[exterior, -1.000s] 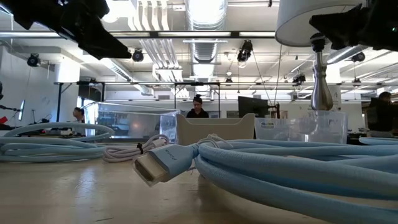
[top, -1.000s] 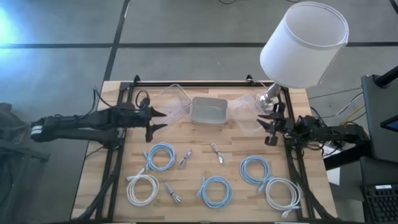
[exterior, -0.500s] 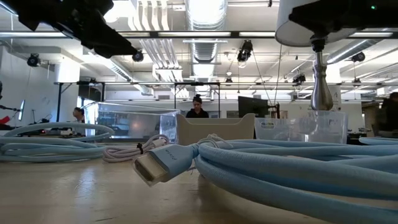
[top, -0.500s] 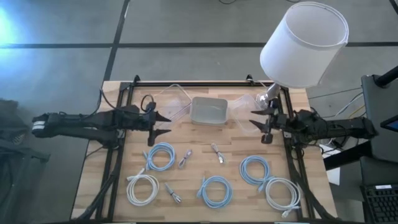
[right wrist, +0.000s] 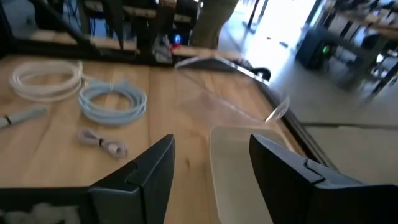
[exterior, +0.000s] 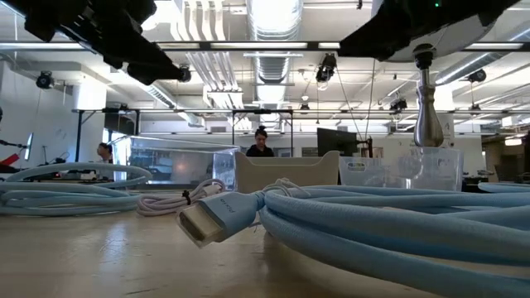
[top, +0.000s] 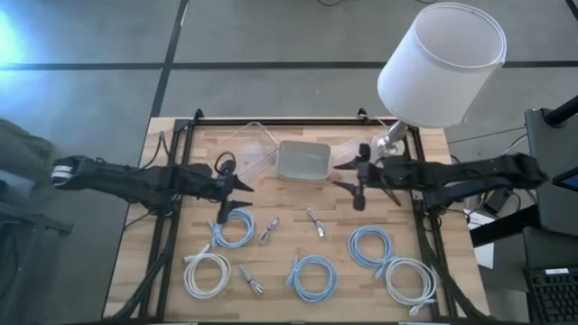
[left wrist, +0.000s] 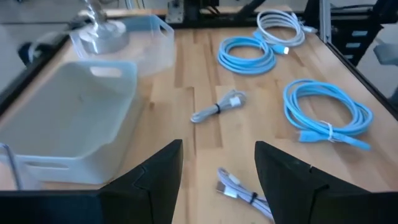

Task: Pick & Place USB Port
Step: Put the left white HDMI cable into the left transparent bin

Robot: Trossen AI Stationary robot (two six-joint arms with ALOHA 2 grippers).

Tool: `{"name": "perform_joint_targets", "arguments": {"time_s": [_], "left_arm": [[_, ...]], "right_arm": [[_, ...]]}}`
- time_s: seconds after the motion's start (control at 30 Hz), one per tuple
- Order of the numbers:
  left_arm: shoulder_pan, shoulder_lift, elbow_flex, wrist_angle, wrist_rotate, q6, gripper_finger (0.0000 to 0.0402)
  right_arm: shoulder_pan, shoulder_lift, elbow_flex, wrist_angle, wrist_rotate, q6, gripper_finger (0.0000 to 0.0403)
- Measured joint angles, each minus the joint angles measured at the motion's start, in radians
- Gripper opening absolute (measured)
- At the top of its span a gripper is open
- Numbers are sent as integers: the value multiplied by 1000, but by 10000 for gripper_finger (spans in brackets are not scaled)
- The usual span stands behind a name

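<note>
Both jaws agape above coiled cables [top: 234, 226] beside grey bin [top: 302, 161]

The table [top: 452, 271] is pale planked wood with a matt finish, the centre bin [top: 303, 161] frosted plastic, the lamp base [exterior: 428, 108] shiny metal.

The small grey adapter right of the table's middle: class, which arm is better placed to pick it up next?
Probably the right. Its open end effector hovers just above-right of the adapter, while the left end effector sits across the table, nearer another adapter.
</note>
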Motion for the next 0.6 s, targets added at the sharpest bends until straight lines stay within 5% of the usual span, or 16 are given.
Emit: {"name": "perform_joint_targets", "arguments": {"time_s": [0.37, 0.6], "left_arm": [[-79, 78, 25, -22, 0, -80, 202], [-147, 131, 105, -177, -9, -223, 194]], "right_arm": [[0, 141, 77, -44, 0, 1, 205], [0, 199, 94, -44, 0, 1, 205]]}}
